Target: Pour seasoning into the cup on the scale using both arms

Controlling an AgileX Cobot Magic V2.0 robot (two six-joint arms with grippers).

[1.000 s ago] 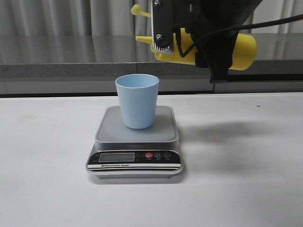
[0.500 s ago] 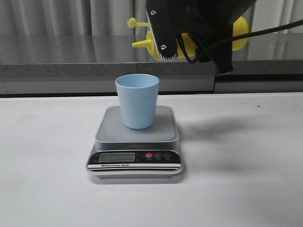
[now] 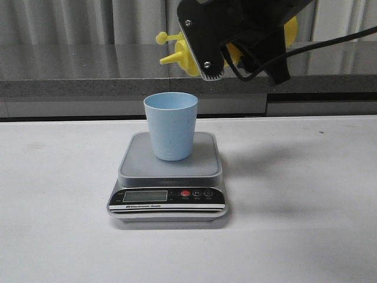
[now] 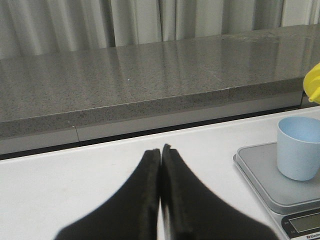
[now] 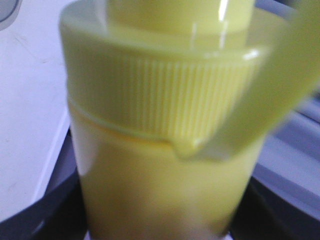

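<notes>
I am seeing my right hand (image 3: 235,56) gripping the seasoning (image 3: 179,56) on its side above and just behind the cup (image 3: 171,125), though its black housing is hiding most of the bottle. The cup is standing upright on the scale (image 3: 168,177) on the table (image 3: 306,206). My left hand (image 4: 160,165) is hanging with fingers pressed together, holding nothing, left of the scale.

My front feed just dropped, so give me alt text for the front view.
The right gripper holds the yellow bottle tilted, with its nozzle pointing left and slightly down, above and just behind the blue cup. The cup stands upright on the scale on a white table. No left arm is in this view.
</notes>
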